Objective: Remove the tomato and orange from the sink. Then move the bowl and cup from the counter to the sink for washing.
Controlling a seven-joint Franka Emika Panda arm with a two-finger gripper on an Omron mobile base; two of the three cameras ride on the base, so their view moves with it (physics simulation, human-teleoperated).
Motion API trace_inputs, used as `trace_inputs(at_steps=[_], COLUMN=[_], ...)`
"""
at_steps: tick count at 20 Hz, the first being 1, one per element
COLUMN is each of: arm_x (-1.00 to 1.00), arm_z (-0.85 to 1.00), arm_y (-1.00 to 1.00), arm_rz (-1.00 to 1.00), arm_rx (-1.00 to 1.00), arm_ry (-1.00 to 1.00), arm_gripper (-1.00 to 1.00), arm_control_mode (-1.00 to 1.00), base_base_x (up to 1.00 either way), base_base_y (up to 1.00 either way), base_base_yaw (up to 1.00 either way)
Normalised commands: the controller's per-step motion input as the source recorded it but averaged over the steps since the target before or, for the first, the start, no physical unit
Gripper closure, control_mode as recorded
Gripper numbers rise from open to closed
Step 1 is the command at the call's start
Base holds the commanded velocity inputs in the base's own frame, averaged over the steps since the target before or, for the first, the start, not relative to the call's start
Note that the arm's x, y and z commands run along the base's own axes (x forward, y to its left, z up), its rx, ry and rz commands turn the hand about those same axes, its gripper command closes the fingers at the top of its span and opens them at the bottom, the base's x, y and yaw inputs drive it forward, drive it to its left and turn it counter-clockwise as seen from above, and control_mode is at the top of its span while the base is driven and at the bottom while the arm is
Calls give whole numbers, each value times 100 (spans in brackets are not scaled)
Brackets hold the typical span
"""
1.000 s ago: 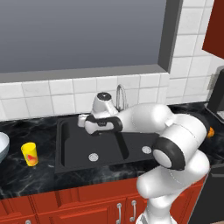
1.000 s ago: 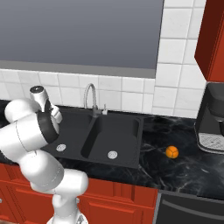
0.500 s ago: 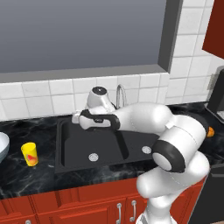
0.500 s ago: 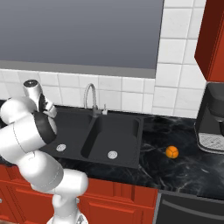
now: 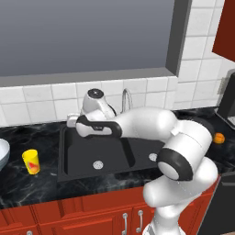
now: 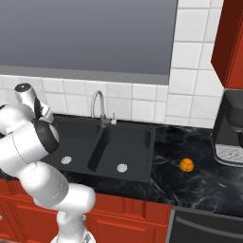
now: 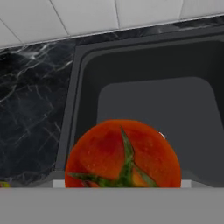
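1. We're looking at a black marble counter (image 6: 209, 185) with white tile behind it, a big grey window above, and red cabinet fronts below.
2. The sink (image 5: 82, 158) is the black double basin set into that counter, with a curved steel faucet (image 6: 98, 105) at the back. Both drains sit bare in the base views.
3. To the sink's left, the yellow cup (image 5: 31, 161) stands upright on the counter, well back from the front edge. The rim of the pale bowl (image 5: 2, 153) pokes in at the frame's left edge, just beside the cup.
4. From the right base view, we see the orange (image 6: 186, 164) sitting on open counter to the right of the sink, with a dark coffee machine (image 6: 231, 133) further right.
5. The gripper (image 5: 72, 121) hangs over the sink's back left corner, arm stretched across the basins.
6. The hand view gives us what the others don't: the tomato (image 7: 123, 154), green stem up, right at the fingers, over the basin's left wall. The jaws stand wide around it, so we read it as held.
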Motion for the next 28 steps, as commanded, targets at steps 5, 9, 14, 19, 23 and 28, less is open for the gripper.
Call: trace_inputs(at_steps=[5, 9, 14, 19, 23, 28], arm_x=[0, 6, 9, 8, 5, 4], arm_z=[18, 12, 4, 0, 0, 0], arm_y=[37, 37, 31, 30, 27, 25], arm_rz=[2, 1, 5, 4, 3, 2], arm_rx=[0, 0, 0, 0, 0, 0], arm_ry=[0, 0, 0, 0, 0, 0], arm_gripper=[100, 100, 100, 100, 100, 100], arm_control_mode=[-100, -100, -100, -100, -100, -100], base_base_x=[0, 0, 0, 0, 0, 0], base_base_y=[0, 0, 0, 0, 0, 0], base_base_yaw=[0, 0, 0, 0, 0, 0])
